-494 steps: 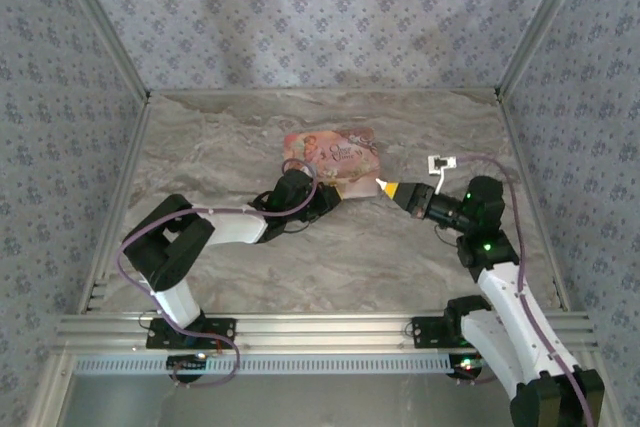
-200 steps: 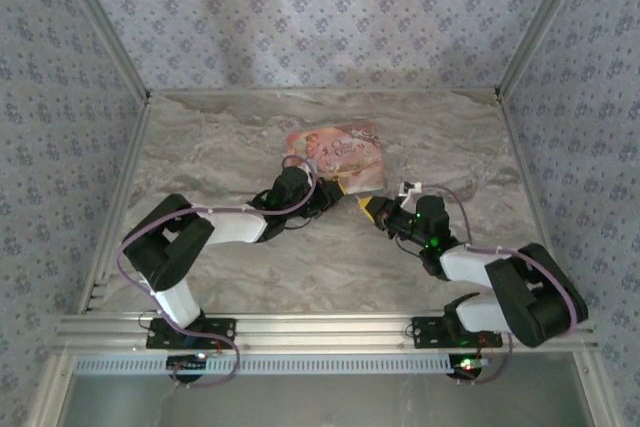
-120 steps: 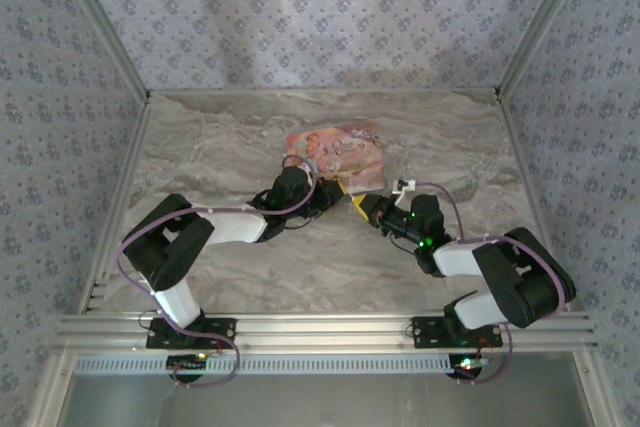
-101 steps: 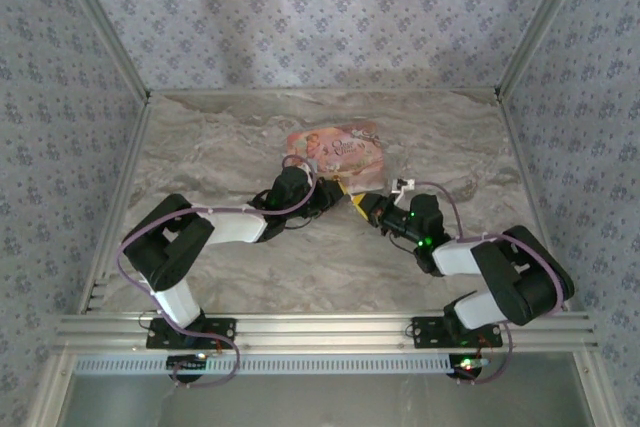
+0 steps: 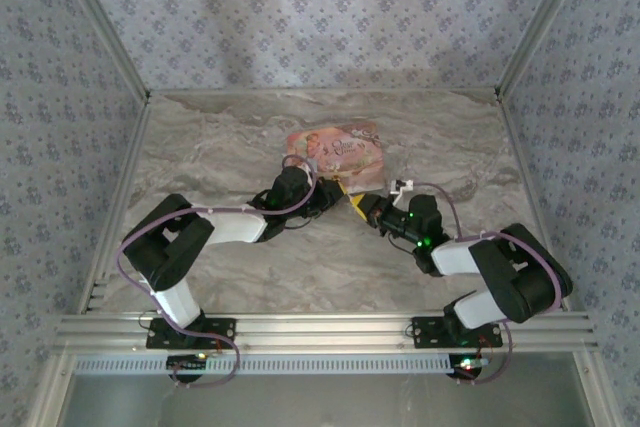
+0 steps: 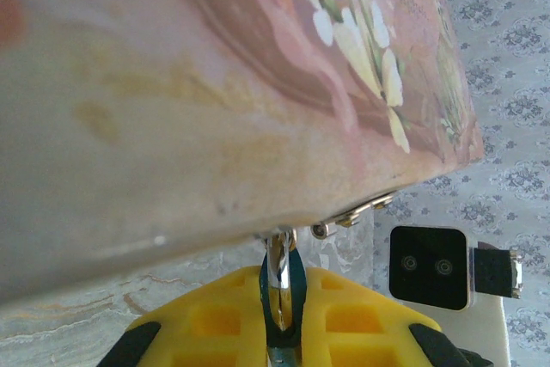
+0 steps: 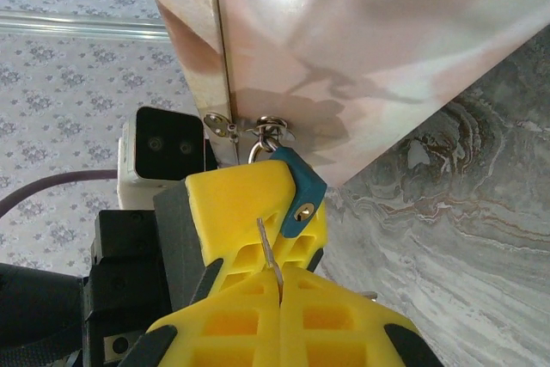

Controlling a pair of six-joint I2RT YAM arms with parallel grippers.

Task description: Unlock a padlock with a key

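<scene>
Padlock (image 7: 296, 186) hangs off tin (image 7: 344, 32), axis slanted, bottom end seemingly toward key (image 7: 268, 251).

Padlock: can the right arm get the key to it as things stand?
Likely yes. The left gripper holds the padlock at the tin, blue side bare toward the right gripper, whose key tip is almost touching it. Nothing lies between.

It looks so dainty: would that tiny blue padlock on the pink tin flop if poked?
If loose, it would probably swing: the tiny blue padlock hangs by a thin silvery loop from the pink printed tin box. So small, it is likely light. Pinched in the left claw, it should barely move.
</scene>
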